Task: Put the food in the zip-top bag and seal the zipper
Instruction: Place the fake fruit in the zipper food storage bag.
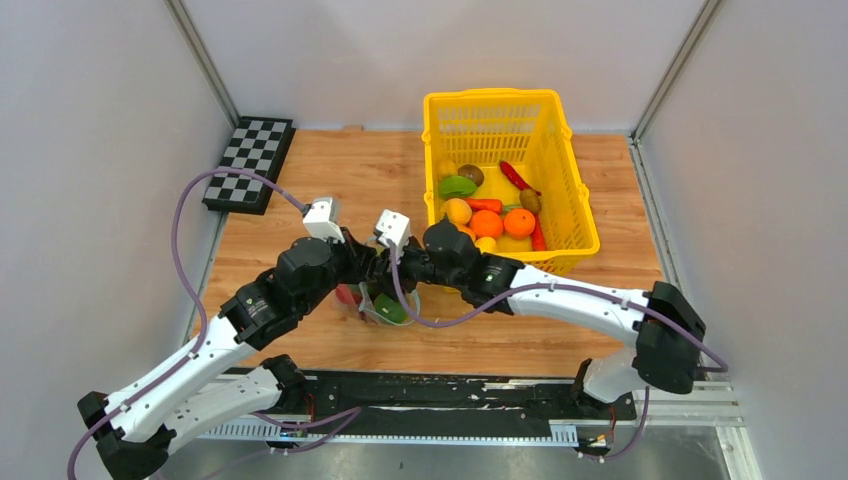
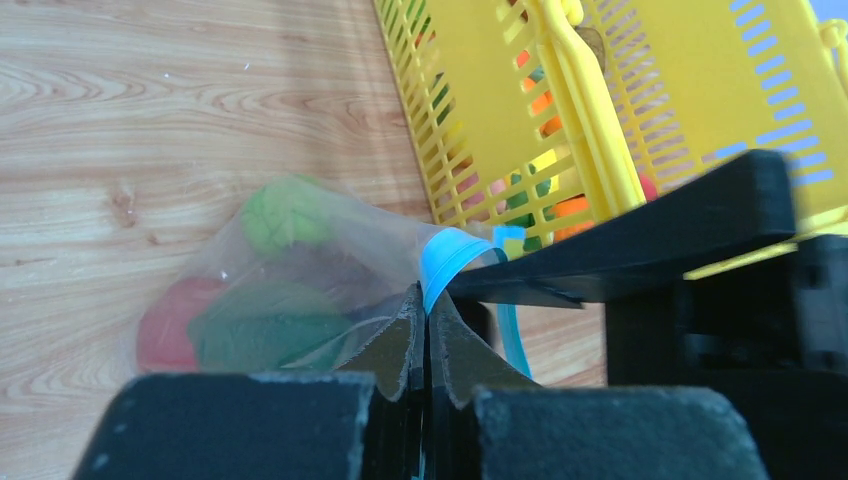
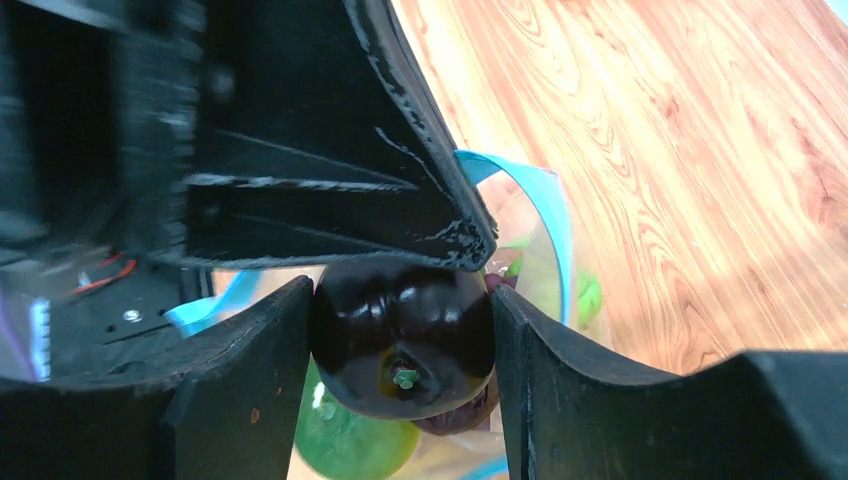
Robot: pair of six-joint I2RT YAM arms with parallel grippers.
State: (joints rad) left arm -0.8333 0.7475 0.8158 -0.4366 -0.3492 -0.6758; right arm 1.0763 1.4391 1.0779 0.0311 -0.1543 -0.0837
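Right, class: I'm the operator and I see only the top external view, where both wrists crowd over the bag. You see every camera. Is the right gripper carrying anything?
Observer: Yes. The right wrist view shows the right gripper shut on a glossy dark purple fruit.
Operator: And the left gripper?
Observer: In its wrist view the left gripper is pinched shut on the zipper at the mouth of the zip-top bag.
Operator: Is the mouth open?
Observer: Yes. In the right wrist view the teal strip bows open behind the fruit, with green food showing below it.
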